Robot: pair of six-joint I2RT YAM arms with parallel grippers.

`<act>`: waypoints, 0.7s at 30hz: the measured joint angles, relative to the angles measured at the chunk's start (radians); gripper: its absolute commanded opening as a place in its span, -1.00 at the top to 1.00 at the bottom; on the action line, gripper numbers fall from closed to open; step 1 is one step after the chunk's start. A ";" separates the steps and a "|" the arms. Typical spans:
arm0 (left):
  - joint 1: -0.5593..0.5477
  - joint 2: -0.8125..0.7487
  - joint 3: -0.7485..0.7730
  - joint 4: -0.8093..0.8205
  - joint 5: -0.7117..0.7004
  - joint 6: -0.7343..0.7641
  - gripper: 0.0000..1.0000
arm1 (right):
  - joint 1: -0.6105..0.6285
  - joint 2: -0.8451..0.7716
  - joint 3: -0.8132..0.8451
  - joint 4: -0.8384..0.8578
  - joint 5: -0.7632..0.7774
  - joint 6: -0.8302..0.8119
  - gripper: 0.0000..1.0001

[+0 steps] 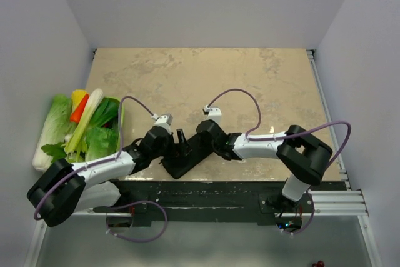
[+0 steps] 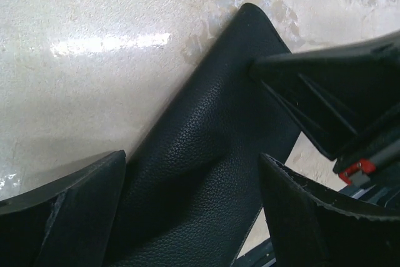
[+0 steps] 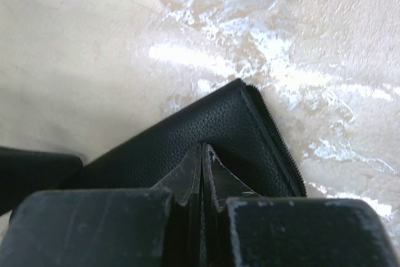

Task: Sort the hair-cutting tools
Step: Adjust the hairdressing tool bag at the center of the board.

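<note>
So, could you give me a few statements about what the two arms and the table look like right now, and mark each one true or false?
1. The left fingers stand wide apart over the black case. True.
2. The right fingers are spread open. False: they are pressed together, with their tips over the case.
3. A pile of vegetables lies at the left side of the table. True.
4. Scissors and combs lie out on the bare table top. False: none show in any view.
</note>
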 measured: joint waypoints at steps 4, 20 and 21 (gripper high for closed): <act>-0.043 -0.002 -0.029 0.047 -0.051 -0.035 -0.80 | -0.025 0.023 0.013 0.023 -0.002 -0.003 1.00; -0.314 0.209 0.032 0.245 -0.111 -0.212 -0.79 | -0.116 -0.109 -0.052 -0.103 0.026 -0.066 1.00; -0.317 0.235 0.045 0.265 -0.110 -0.216 -0.79 | -0.119 -0.128 -0.054 -0.140 0.036 -0.073 1.00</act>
